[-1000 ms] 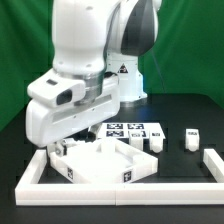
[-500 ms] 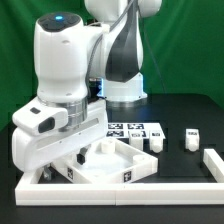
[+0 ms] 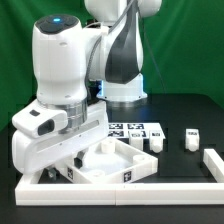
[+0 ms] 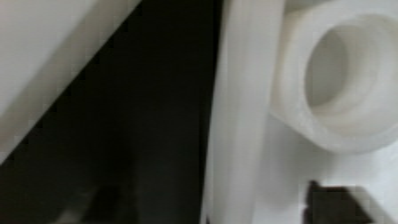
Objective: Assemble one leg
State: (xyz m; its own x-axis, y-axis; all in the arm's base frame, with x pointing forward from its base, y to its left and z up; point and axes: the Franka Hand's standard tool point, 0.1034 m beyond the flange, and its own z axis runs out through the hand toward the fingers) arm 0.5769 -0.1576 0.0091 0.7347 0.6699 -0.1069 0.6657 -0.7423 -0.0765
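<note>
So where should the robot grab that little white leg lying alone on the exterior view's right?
Probably the leg by its sides, coming straight down from above. It seems to lie flat on the black table, with free space on both sides to close on, apart from the other leg and the white rail.

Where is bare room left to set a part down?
Bare table between the tabletop panel, the loose legs and the white fence at the exterior view's right. Crowded at its left, where the arm covers the panel.
</note>
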